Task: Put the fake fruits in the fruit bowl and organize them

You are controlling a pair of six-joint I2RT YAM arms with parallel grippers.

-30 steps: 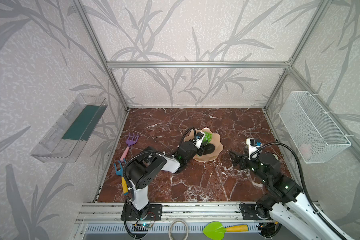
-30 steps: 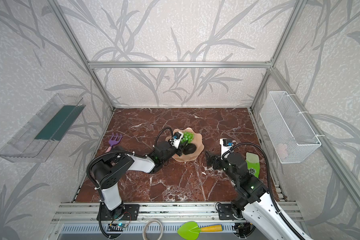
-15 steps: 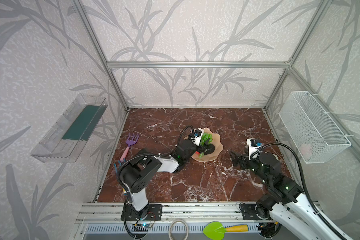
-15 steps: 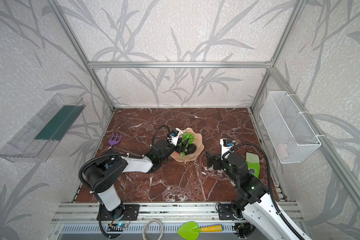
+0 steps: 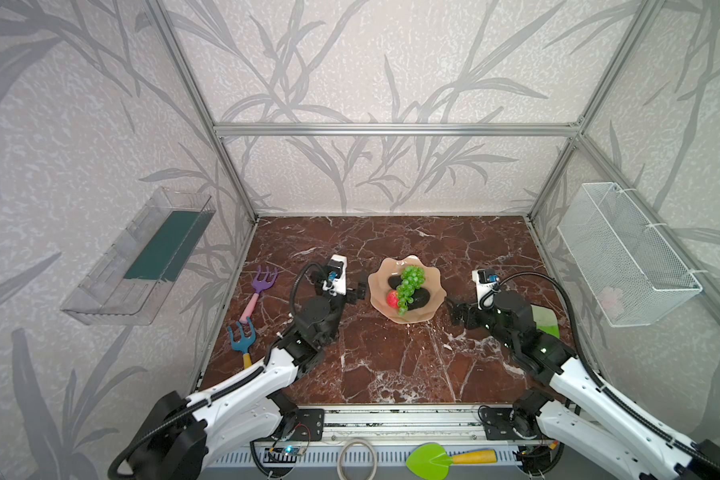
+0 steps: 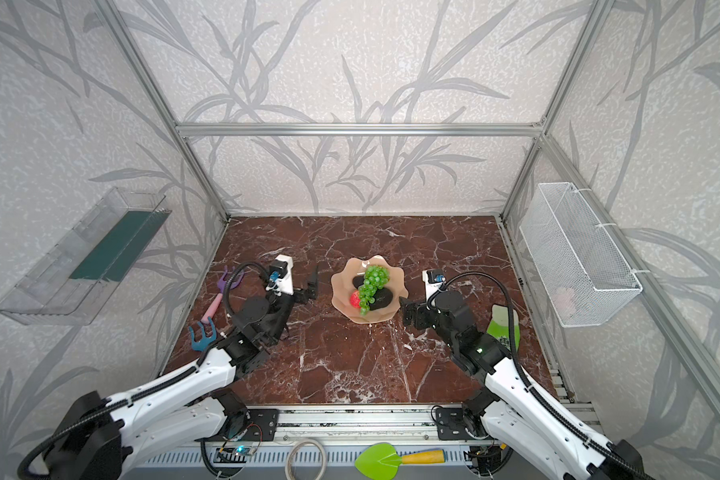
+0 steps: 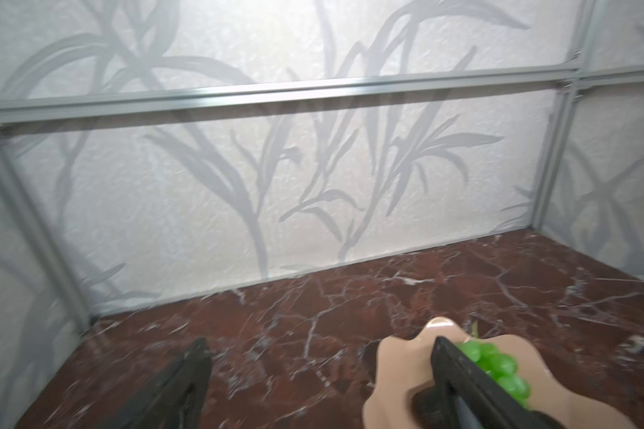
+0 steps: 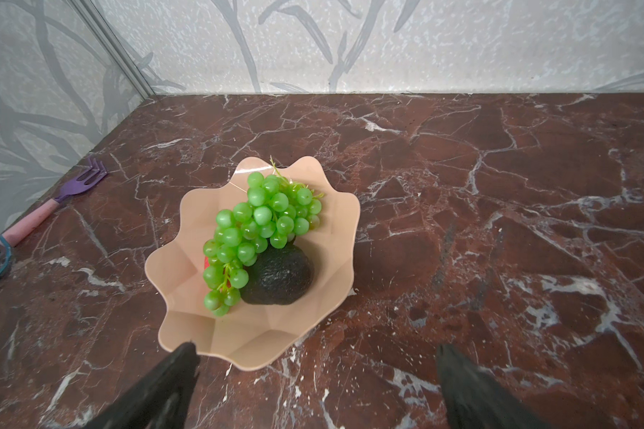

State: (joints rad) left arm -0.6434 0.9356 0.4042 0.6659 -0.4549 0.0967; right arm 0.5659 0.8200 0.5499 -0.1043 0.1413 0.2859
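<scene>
The fruit bowl [image 8: 186, 226] holds the grapes [image 8: 261, 219]; left fingers [image 7: 179, 382] and right fingers [image 8: 164, 386] spread wide, both empty.

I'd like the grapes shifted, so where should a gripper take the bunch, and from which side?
Probably the wide end of the grapes, from above: the bunch lies draped over the avocado inside the bowl, whose raised wavy rim blocks a sideways approach.

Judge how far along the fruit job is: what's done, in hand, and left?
Done: the grapes, strawberry and two avocados all lie in the bowl. In hand: nothing; the left gripper and right gripper are open and empty, either side of it. Left: probably only tidying; no fruit shows on the table.
</scene>
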